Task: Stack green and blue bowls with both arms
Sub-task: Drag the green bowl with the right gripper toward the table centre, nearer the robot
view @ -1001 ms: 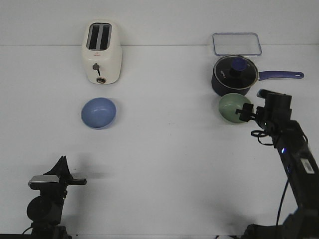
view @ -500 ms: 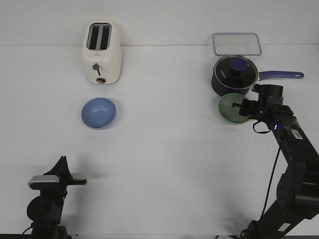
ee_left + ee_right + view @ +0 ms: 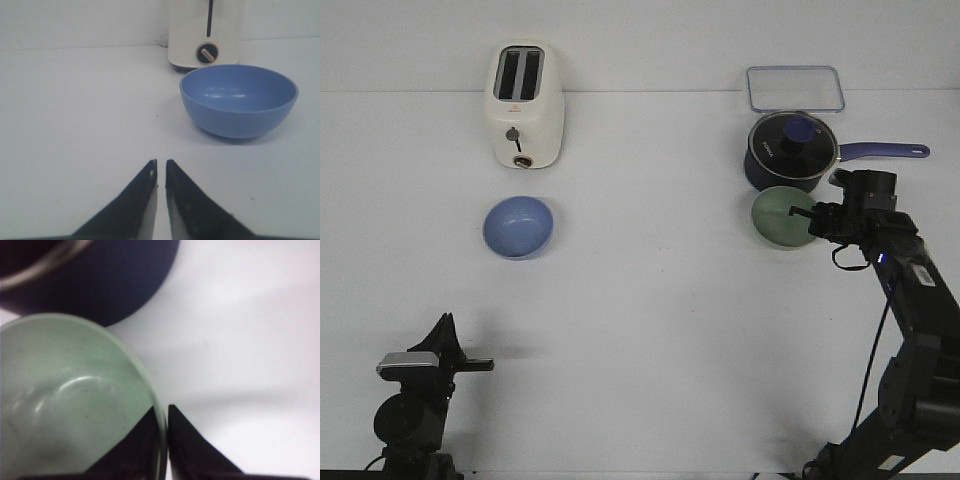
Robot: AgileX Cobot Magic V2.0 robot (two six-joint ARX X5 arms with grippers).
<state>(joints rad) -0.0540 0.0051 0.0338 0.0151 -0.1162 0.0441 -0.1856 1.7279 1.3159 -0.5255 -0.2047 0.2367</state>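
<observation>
The pale green bowl (image 3: pixel 782 217) sits just in front of the dark saucepan. My right gripper (image 3: pixel 811 222) is shut on its right rim, one finger inside and one outside; the right wrist view shows the rim (image 3: pixel 159 415) pinched between the fingers, with my right gripper (image 3: pixel 163 412) closed on it. The blue bowl (image 3: pixel 518 225) stands empty in front of the toaster and also shows in the left wrist view (image 3: pixel 239 100). My left gripper (image 3: pixel 480 366) rests low at the front left, shut and empty (image 3: pixel 160 165), well short of the blue bowl.
A cream toaster (image 3: pixel 524 105) stands behind the blue bowl. A dark navy saucepan (image 3: pixel 790 150) with a lid and a long handle touches or nearly touches the green bowl. A clear flat lid (image 3: pixel 795 88) lies behind it.
My right gripper has closed in on the green bowl's right rim and the bowl has shifted slightly left. The left arm and the blue bowl have not moved.
</observation>
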